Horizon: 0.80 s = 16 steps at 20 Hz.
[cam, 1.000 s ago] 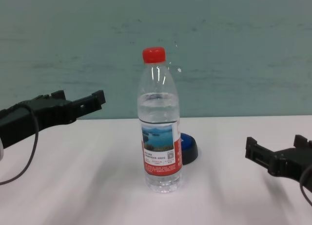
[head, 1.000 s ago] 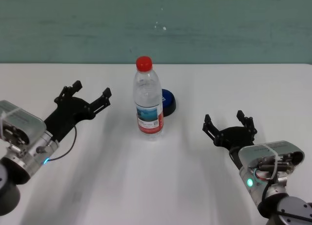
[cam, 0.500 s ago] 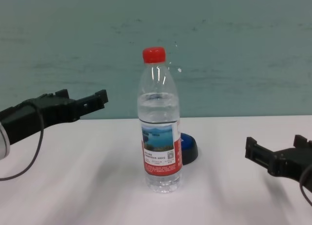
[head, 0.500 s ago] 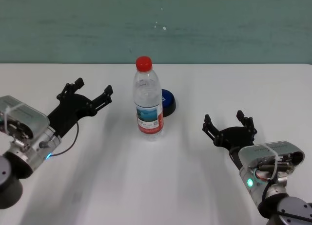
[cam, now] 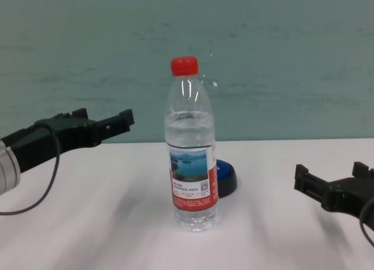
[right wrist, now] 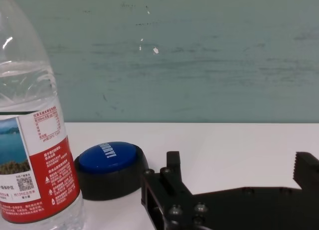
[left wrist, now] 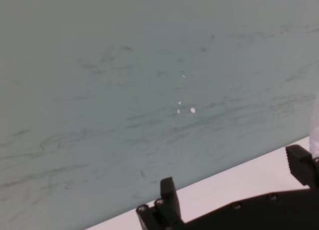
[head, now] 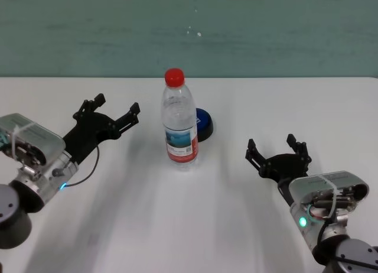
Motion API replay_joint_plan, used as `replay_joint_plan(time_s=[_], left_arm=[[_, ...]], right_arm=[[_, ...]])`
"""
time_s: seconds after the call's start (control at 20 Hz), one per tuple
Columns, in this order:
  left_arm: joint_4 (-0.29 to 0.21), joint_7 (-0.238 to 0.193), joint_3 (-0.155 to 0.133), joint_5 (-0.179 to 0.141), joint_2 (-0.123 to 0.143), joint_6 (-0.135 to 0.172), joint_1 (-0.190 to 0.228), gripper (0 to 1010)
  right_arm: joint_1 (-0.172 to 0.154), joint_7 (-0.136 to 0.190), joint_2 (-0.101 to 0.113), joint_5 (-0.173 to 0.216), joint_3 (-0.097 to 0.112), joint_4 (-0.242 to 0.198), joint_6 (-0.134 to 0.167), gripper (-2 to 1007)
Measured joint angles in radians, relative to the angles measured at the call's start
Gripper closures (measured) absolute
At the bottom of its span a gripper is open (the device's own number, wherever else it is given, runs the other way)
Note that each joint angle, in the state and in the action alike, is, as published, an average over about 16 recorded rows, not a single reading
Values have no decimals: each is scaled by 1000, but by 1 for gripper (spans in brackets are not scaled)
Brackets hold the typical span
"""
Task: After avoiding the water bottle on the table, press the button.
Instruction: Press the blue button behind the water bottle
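Blue button point(head: 202, 123) was seen unpressed on the table point(head: 189, 226), just behind the upright water bottle point(head: 179, 120). Left gripper point(head: 116, 110) was raised beside the bottle, splayed and empty; right gripper point(head: 277, 150) likewise released, near the edge. Pressing was judged outstanding.
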Motion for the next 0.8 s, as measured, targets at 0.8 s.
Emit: replay_joint_plan(time_s=[0.8], left_arm=[[31,-10,17,8,-4,-7,-28,0]], right_arm=[[0,0,0,0,0,0,0,1]])
